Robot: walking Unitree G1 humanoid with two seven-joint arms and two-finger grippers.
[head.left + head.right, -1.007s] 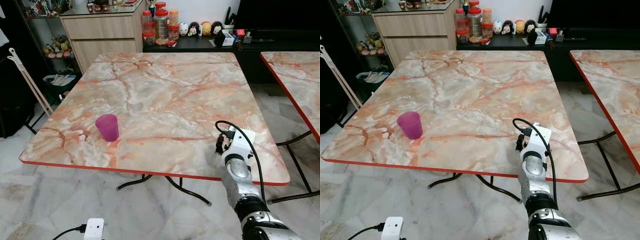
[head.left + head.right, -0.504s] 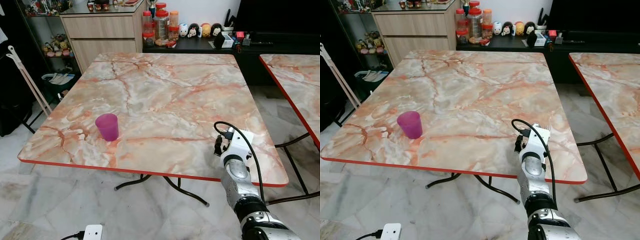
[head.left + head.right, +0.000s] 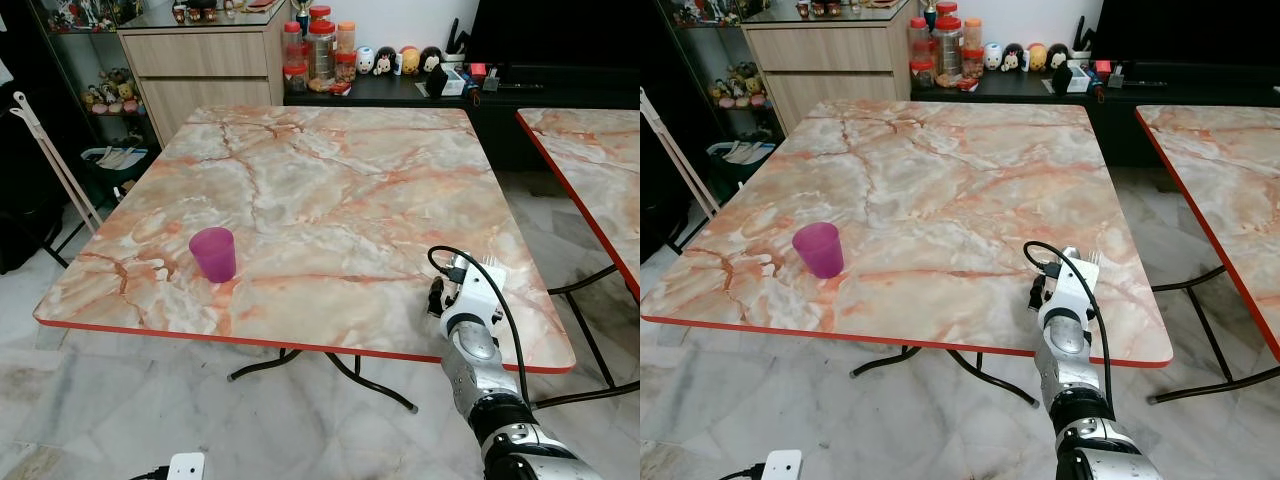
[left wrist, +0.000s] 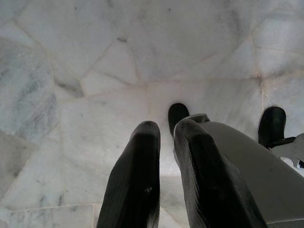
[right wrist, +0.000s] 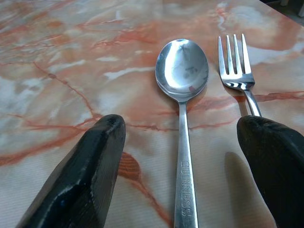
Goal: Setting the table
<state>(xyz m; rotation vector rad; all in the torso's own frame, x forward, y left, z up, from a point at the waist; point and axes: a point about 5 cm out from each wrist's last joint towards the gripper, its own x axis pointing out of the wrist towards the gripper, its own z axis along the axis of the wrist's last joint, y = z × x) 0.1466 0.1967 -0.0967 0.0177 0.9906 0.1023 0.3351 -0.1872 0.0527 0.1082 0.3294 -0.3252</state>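
- Right gripper (image 5: 183,156) is low over the table (image 3: 330,170) near its front right edge, fingers (image 5: 85,166) spread wide, gripping nothing.
- Spoon (image 5: 182,95) lies flat on the marble between the spread fingers, bowl pointing away from the wrist, handle running back toward it.
- Fork (image 5: 236,71) lies just beside the spoon, parallel, tines pointing the same way; its handle runs under the far finger, contact unclear.
- The two lie side by side like a place setting at this seat, so this pair looks already laid down; the wide spread fits a release, not a grasp.
- In the head views the wrist blocks most of the cutlery; only the fork tines (image 3: 487,262) and the spoon's bowl peek past the right arm.
- Pink cup (image 3: 213,254) stands upright near the front left edge, well apart from the cutlery; it probably marks another seat or awaits moving.
- Left gripper (image 4: 164,142) hangs idle, pointing down at the marble floor (image 4: 71,71), fingers pressed nearly together, nothing between them.
- Second table (image 3: 590,170) stands to the right, apart from this one.
- Jars (image 3: 320,50) and small figures sit on the dark counter behind the table, out of reach.
- Next likely need: lift the right gripper straight away so the fingers don't nudge the spoon or fork out of line.
- Risk: the far finger sits over the fork handle and could drag it.
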